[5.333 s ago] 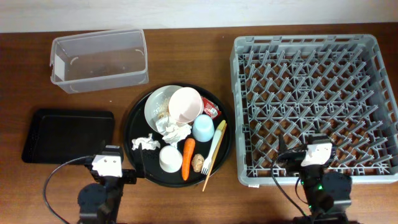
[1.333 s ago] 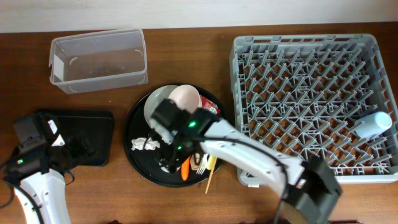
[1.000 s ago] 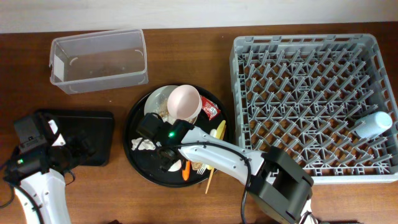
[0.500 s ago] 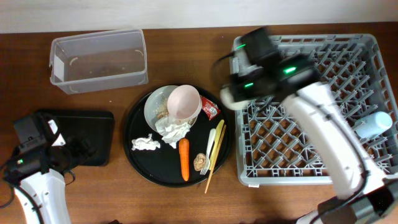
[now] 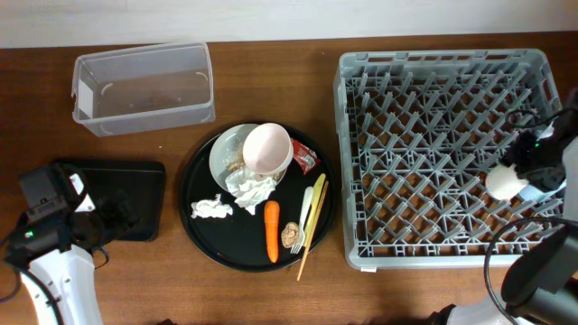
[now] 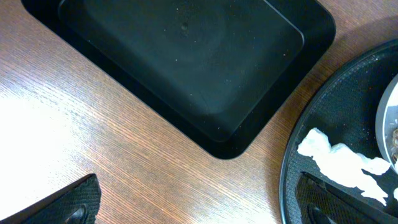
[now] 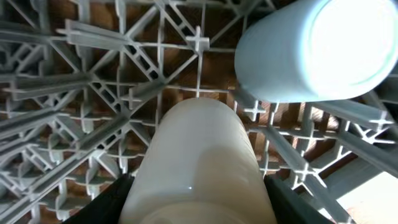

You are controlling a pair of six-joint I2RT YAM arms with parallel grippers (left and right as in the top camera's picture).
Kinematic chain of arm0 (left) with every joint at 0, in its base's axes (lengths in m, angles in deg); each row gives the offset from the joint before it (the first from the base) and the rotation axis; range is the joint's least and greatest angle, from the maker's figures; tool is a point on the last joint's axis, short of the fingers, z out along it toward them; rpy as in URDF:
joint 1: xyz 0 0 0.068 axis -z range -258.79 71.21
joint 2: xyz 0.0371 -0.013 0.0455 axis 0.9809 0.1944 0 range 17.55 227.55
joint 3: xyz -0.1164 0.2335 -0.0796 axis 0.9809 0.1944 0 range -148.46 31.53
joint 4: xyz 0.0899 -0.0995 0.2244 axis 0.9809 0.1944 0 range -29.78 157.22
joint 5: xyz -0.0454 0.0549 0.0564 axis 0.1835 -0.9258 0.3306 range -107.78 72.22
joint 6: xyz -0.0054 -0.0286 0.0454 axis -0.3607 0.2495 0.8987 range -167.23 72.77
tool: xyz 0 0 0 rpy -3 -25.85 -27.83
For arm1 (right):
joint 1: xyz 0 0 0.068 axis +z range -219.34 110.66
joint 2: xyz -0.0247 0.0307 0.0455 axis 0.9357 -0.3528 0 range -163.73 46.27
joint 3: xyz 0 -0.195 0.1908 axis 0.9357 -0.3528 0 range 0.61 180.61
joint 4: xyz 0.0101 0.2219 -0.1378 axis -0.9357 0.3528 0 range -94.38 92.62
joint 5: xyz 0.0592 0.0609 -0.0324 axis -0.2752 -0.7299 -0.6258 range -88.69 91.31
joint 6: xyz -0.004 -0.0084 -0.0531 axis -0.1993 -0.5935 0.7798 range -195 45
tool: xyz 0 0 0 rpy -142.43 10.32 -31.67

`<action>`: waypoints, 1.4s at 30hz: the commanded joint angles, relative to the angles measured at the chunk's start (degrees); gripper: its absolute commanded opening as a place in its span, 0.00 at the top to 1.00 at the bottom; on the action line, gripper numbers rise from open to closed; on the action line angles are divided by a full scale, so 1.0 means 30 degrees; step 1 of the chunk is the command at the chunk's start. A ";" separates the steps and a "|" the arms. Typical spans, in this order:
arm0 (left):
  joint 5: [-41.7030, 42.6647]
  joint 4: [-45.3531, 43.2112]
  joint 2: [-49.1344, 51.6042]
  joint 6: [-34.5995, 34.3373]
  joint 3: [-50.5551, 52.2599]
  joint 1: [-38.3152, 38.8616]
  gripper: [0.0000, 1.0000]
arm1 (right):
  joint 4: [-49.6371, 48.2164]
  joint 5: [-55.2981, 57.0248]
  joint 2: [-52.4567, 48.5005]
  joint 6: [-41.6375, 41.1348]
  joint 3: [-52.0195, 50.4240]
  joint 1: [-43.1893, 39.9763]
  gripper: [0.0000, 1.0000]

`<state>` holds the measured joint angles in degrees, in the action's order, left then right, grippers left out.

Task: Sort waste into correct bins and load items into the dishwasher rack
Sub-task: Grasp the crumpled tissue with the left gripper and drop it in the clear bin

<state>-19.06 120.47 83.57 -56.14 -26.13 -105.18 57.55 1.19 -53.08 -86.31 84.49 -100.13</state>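
1. The right gripper (image 5: 515,177) is over the 3 o'clock edge of the grey rack (image 5: 433,108). Its fingers pinch a white cup (image 7: 196,162) from both sides.
2. In the right wrist view the white cup lies on its side above the pegs. A light blue cup (image 7: 317,46) sits in the rack just beside it, toward 1 o'clock.
3. The left gripper (image 6: 196,196) hangs over the small black tray at 8 o'clock on the table, with its fingers spread wide and nothing between them.
4. Near it are the corner of the small black tray (image 6: 186,56) and, at 3 o'clock, the rim of the round tray (image 5: 206,242).
5. On the round tray:
   - a pink cup (image 5: 268,149) rests in the white dish (image 5: 226,153) at 12 o'clock
   - crumpled tissue (image 5: 210,208) lies at 9 o'clock
   - a carrot (image 5: 271,228) and a brown lump (image 5: 290,235) lie toward 6 o'clock
   - the fork (image 5: 307,209) and chopsticks (image 5: 316,221) lie at 4 o'clock
   - a red wrapper (image 5: 305,159) sits at 2 o'clock
6. The clear tub (image 5: 144,90) stands at 10 o'clock on the table.
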 commanded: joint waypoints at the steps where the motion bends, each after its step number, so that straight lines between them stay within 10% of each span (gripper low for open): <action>1: 0.0160 0.0036 -0.0044 -0.0240 -0.0248 -0.0066 0.01 | -0.1464 0.0350 0.0160 0.0175 -0.1858 -0.0051 0.45; 4: 0.0160 0.0022 -0.0044 -0.0240 -0.0248 -0.0066 0.01 | -0.1231 -0.0401 0.0393 0.0175 -0.1588 -0.0044 0.11; 10: 0.3534 -0.0940 -0.0044 -0.0233 -0.0248 0.0248 0.01 | 0.2987 -0.2492 0.4116 0.1501 0.2098 0.2841 0.09; 14: 0.3927 -0.2543 0.0321 0.0204 -0.0248 0.6018 0.00 | 0.4175 -0.2448 0.4138 0.1989 0.1377 0.8072 0.09; 17: 0.2244 -0.2900 0.3621 0.0991 -0.0240 1.1424 0.01 | 0.3942 -0.2390 0.4124 0.1982 0.1377 0.9581 0.09; 25: -0.0969 -0.3504 1.0331 0.1566 -0.0182 1.2531 0.02 | 0.3942 -0.2251 0.3956 0.1982 0.1377 0.9617 0.09; 27: -0.0962 -0.4153 1.0346 0.1559 -0.0182 1.2531 0.24 | 0.3942 -0.2251 0.3956 0.1982 0.1377 0.9617 0.09; 31: -0.0962 -0.4437 1.0346 0.1559 -0.0182 1.2546 0.98 | 0.3942 -0.2251 0.3956 0.1982 0.1377 0.9617 0.09; 32: -0.0962 -0.4415 1.0346 0.1552 -0.0182 1.2553 1.00 | 0.3942 -0.2251 0.3956 0.1982 0.1377 0.9617 0.09; 37: -0.0962 -0.4495 0.8007 0.1566 -0.0189 1.2546 0.99 | 0.3942 -0.2251 0.3956 0.1982 0.1377 0.9617 0.09; 38: -0.0969 -0.4677 0.7249 0.1559 -0.0189 1.2546 0.27 | 0.3934 -0.2251 0.3956 0.1982 0.1377 0.9617 0.09; 42: -0.1035 -0.5639 0.8808 0.1552 -0.0160 1.2546 0.21 | 0.3949 -0.2251 0.3956 0.1982 0.1377 0.9617 0.09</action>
<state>-21.33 104.32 106.37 -51.50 -26.66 -67.65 69.40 -6.06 -40.91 -80.79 89.08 -71.74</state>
